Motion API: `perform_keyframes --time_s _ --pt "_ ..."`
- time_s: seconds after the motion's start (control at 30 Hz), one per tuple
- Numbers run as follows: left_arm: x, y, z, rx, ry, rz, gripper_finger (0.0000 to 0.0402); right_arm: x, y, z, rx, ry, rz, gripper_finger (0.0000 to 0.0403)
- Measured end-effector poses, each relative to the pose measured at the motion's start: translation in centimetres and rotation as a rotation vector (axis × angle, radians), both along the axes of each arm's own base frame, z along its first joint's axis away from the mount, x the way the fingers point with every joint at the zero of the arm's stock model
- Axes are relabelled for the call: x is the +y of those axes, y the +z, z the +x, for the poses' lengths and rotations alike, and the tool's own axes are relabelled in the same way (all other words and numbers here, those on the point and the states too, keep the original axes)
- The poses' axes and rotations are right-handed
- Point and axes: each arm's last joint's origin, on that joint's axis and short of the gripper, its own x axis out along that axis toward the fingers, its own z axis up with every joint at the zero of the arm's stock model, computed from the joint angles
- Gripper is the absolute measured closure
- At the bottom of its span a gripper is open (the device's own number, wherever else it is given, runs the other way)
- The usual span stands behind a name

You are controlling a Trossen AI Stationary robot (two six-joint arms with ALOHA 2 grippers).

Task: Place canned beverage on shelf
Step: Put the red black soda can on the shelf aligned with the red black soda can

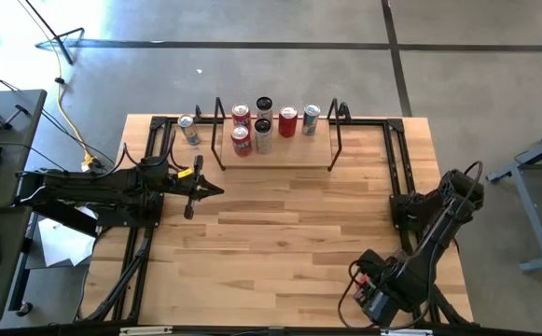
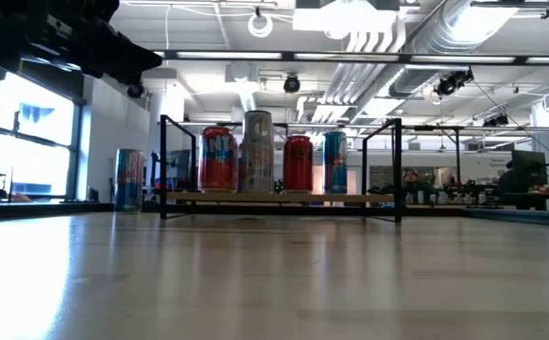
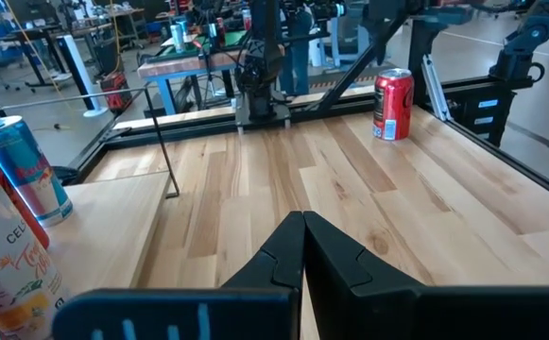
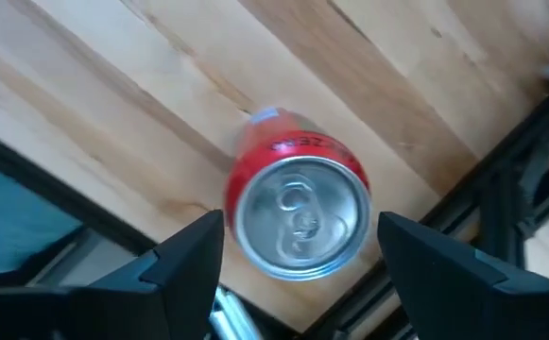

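Note:
A red canned beverage point(image 4: 298, 217) stands upright on its base on the table near the right near corner; it also shows in the left wrist view point(image 3: 392, 104). My right gripper point(image 4: 300, 225) hangs above it, pointing down and open, one finger on either side of the can's top and touching nothing. In the high view the right arm point(image 1: 382, 285) hides this can. The shelf point(image 1: 275, 157) stands at the far middle with several cans on its board. My left gripper point(image 1: 216, 190) is shut and level left of the table's middle, holding nothing.
One more can point(image 1: 188, 129) stands on the table just left of the shelf. Black frame rails point(image 1: 396, 168) run along the table's left and right sides, one close beside the red can point(image 4: 501, 217). Bare wood point(image 1: 289, 233) lies between the two arms.

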Motion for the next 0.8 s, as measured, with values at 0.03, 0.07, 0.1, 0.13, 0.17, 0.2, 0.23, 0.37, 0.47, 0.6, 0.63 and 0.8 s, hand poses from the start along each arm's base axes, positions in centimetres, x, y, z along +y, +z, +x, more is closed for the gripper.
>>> perform_keyframes --time_s 0.03,0.07,0.1,0.13,0.17,0.2,0.23,0.37,0.47,0.6,0.63,0.8 --pt "0.0 0.0 0.0 0.0 0.0 0.001 0.0402 0.07 -0.14 -0.14 0.011 0.008 -0.014 0.0137" --pt "0.0 0.01 0.0 -0.001 0.0 0.001 0.0402 0.1 -0.2 -0.3 0.019 0.02 -0.025 0.0137" --pt "0.0 0.0 0.0 0.0 0.0 0.001 0.0401 0.17 -0.23 -0.46 0.024 0.035 -0.031 0.0137" --pt "0.0 0.01 0.0 0.0 0.0 0.001 0.0401 0.18 -0.24 -0.56 0.027 0.042 -0.036 0.0137" --pt "0.0 0.0 0.0 0.0 0.0 0.001 0.0402 0.25 -0.26 -0.6 0.018 0.047 -0.04 0.0137" --pt "0.0 0.01 0.0 0.0 0.0 0.001 0.0401 0.3 -0.27 -0.59 0.008 0.049 -0.042 0.0137" --pt "0.0 0.0 0.0 0.0 0.0 0.001 0.0402 0.31 -0.27 -0.57 0.004 0.049 -0.042 0.0137" --pt "0.0 0.0 0.0 0.0 0.0 0.001 0.0401 0.33 -0.27 -0.5 -0.003 0.051 -0.041 0.0137" --pt "0.0 0.0 0.0 0.0 0.0 0.001 0.0402 0.49 -0.3 -0.38 -0.02 0.051 -0.027 0.0137" --pt "0.0 -0.01 -0.01 0.001 0.0 0.001 0.0401 0.55 -0.3 -0.34 -0.024 0.055 -0.021 0.0137" --pt "0.0 -0.01 -0.01 0.001 0.0 0.001 0.0402 0.55 -0.3 -0.34 -0.024 0.055 -0.022 0.0137" --pt "-0.01 -0.02 -0.01 0.002 -0.001 0.0 0.0402 0.38 -0.29 -0.16 -0.047 0.071 -0.044 0.0137"
